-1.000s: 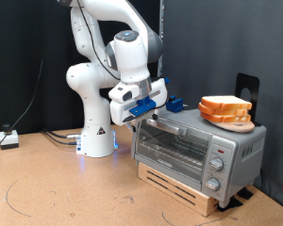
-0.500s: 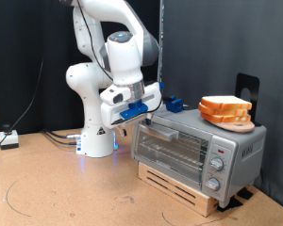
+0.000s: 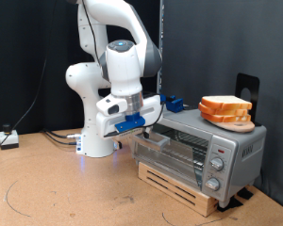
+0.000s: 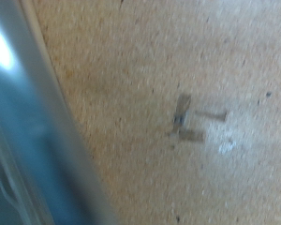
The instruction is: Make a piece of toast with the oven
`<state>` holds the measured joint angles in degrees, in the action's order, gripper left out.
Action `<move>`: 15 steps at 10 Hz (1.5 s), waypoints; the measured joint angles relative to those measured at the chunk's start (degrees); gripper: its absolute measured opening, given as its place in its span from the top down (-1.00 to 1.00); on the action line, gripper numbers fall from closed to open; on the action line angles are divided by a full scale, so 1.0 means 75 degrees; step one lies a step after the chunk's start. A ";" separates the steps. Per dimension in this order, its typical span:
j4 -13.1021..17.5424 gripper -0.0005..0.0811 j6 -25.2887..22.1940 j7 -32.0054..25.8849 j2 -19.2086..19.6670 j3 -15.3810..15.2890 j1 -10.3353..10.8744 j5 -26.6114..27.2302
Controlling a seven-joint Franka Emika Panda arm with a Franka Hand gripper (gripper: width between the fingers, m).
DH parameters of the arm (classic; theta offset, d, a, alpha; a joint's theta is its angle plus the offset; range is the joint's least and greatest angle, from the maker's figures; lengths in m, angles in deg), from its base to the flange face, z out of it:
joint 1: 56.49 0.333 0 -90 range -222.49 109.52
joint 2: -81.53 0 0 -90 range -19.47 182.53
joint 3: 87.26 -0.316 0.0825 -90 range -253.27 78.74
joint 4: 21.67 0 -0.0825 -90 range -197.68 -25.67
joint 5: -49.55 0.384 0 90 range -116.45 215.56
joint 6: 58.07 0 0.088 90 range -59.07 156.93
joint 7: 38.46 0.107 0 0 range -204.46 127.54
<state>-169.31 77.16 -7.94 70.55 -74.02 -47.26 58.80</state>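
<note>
Tool (image 3: 144, 131) seemingly at boxy oven (image 3: 200, 149) handle (image 3: 151, 139)

Ext. cam: mid-distance, slightly above, faces arm and oven (image 3: 200, 149) front-on. Wrist cam: v. close, looks down at table (image 4: 178, 84); both share table.

A black curtain (image 3: 208, 47) hangs behind a brown particleboard tabletop (image 3: 66, 188).

White arm rising from its base at the exterior view's left, elbow bent high, forearm angled down toward the view's right, wrist tilted, gripper (image 3: 144, 129) with blue parts low at mid-frame, fingers hidden, none showing in the wrist view
</note>
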 joint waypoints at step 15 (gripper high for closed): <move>0.1078 -0.99 -0.1177 -0.1242 0.1174 0.0856 -0.1058 -0.0337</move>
<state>-161.22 68.33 -17.26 79.35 -67.59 -55.20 56.28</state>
